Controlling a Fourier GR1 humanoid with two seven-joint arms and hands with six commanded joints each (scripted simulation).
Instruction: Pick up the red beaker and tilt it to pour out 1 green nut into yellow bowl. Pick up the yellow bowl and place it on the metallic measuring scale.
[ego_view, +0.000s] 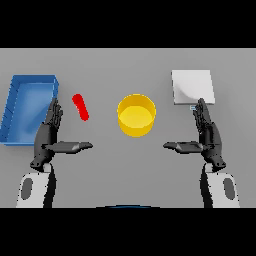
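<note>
The left hand (48, 137) and right hand (209, 137) hover low over the grey table (125, 170), each with fingers straight and thumb stretched inward, holding nothing. Just beyond and inward of the left fingertips stands the red beaker (80, 107), upright. A blue tray (15, 117) sits outward of those fingers. The yellow bowl (136, 115) stands between the two hands, beyond the thumbs. The metallic measuring scale (192, 86) lies just beyond the right fingertips.
</note>
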